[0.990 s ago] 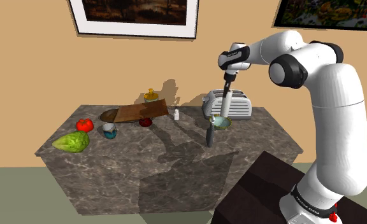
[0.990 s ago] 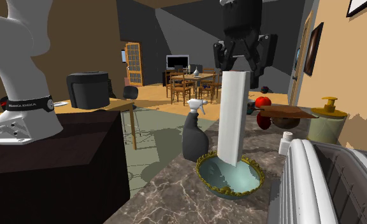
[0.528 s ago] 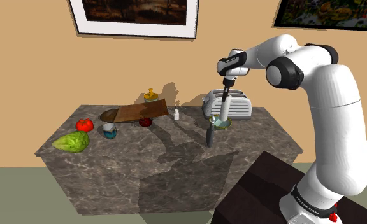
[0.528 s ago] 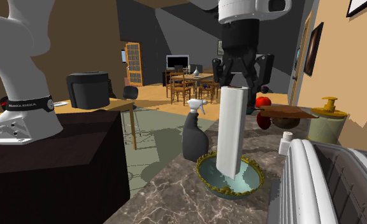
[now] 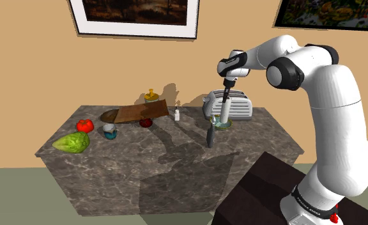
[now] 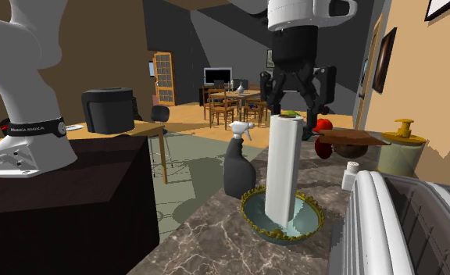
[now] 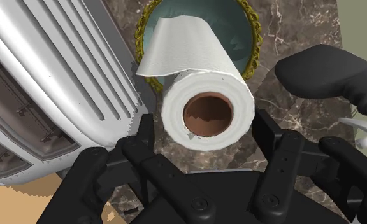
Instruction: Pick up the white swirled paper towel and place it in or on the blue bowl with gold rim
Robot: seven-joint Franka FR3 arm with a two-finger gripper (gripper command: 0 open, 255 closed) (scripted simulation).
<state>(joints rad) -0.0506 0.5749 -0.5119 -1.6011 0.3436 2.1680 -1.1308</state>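
My gripper [image 6: 298, 108] spread wide, holding nothing; fingers flank top of white paper towel roll [image 6: 283, 168], not touching it. Roll stands upright in blue gold-rimmed bowl [image 6: 256, 221], near toaster [image 6: 407, 226]. Best move, I judge: rise straight up, fingers kept apart, no nudge to tall roll. Half second ago fingers clasped roll's top; now released, roll sits slightly lower.

It is a home kitchen: a toaster [image 5: 240, 105], tomato [image 5: 84, 125] and lettuce [image 5: 71, 142] sit on the stone bench [image 5: 144, 160], a picture [image 5: 135, 13] hangs above, and a dining table [image 6: 230, 95] stands beyond.
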